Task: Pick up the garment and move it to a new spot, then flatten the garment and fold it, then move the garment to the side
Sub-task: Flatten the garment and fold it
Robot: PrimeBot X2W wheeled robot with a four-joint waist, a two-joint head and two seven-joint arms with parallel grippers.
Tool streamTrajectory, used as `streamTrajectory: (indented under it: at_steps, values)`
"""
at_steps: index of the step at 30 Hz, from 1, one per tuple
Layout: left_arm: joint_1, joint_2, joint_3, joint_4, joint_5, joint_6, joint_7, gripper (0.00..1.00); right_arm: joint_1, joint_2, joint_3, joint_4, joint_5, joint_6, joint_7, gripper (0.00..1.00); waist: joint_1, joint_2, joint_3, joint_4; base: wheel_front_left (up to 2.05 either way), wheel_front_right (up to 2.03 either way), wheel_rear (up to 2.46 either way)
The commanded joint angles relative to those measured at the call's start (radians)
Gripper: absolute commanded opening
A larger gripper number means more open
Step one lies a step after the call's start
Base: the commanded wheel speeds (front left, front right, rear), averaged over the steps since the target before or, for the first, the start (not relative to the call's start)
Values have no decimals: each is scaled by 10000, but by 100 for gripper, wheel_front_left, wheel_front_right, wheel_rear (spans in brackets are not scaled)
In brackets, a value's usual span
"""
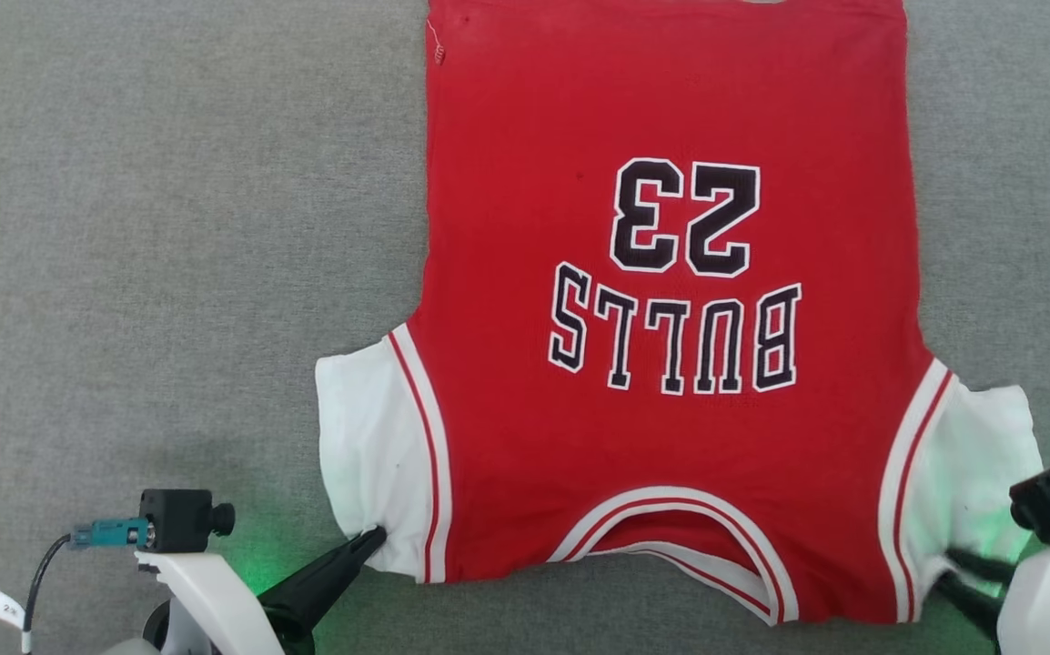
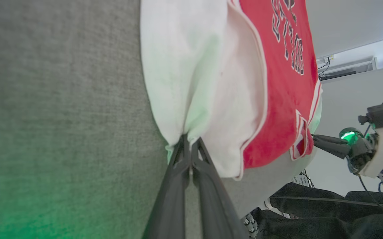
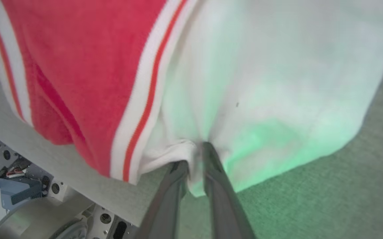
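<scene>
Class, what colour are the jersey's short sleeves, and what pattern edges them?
The jersey's sleeves are white, edged with white-and-red striped trim; the head view shows it best.

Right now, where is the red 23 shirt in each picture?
Head view: shirt spread flat, middle to right, lettering upside down.
Left wrist view: shirt at upper middle and right, white sleeve nearest.
Right wrist view: shirt across the top, red left, white sleeve right.
Shared landmark: striped trim beside the sleeve on the robot's right.
</scene>
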Motion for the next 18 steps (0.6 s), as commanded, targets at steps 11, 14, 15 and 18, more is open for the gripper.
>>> streamTrajectory:
  at_steps: [11, 14, 15, 18]
  values:
    - [-382, -151, -174, -732, 331, 41, -712, 0, -667, -1001, -2915, -2763, 754, -40, 1365, 100, 0, -1, 309, 476, 0, 0, 0]
    - [-698, -336, -339, -885, 492, 41, -765, 0, -1903, -1272, -3529, -2436, 1300, -39, 1799, 100, 0, -1, 565, 802, 0, 0, 0]
    - [-807, -394, -397, -928, 552, 41, -779, 0, -2449, -1396, -3563, -2244, 1403, -39, 1921, 100, 0, -1, 685, 898, 0, 0, 0]
    - [-1205, -594, -612, -1011, 643, 39, -803, 0, -4390, -1598, -3270, -1252, 1320, -37, 2138, 100, 0, -1, 1099, 1234, 0, 0, 0]
